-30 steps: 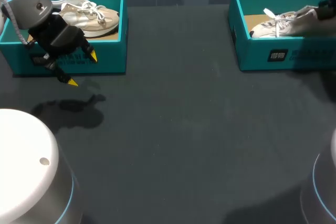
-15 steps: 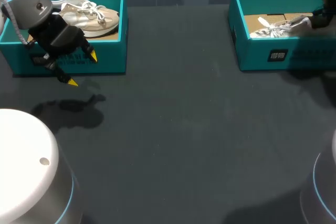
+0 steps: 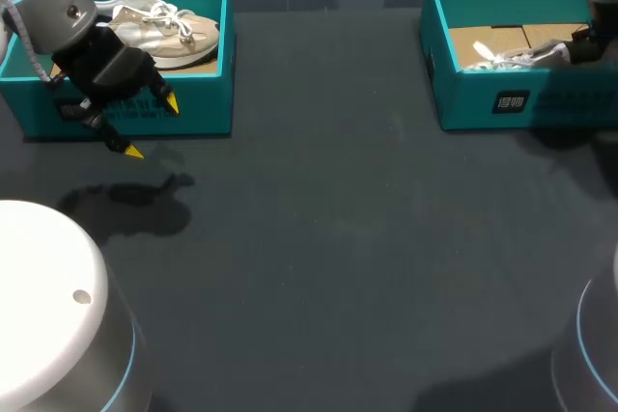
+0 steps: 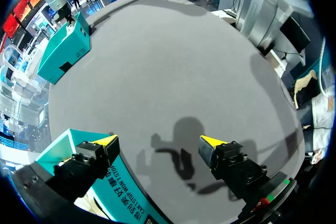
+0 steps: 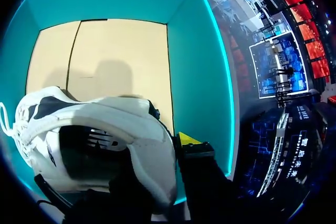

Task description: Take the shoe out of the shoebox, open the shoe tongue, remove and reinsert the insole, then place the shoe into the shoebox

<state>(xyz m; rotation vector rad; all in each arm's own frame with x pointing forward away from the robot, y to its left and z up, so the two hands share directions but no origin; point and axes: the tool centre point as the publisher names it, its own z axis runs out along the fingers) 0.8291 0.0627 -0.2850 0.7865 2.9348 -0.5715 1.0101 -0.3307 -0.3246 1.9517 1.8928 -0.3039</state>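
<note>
Holding white shoe [image 5: 105, 129] by the heel in clenched right fingers [image 5: 186, 140], low inside right shoebox [image 3: 483, 103], with left fingers [image 4: 107, 141] spread idle; probably final placing, next requiring seating flat and release.

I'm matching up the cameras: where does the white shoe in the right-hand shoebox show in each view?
Head view: white shoe far right, inside the right teal shoebox.
Left wrist view: only a small white bit of it, inside that shoebox, far across the table.
Right wrist view: the shoe at the right gripper, over the box's tan floor.
Shared landmark: the right teal shoebox.
</note>
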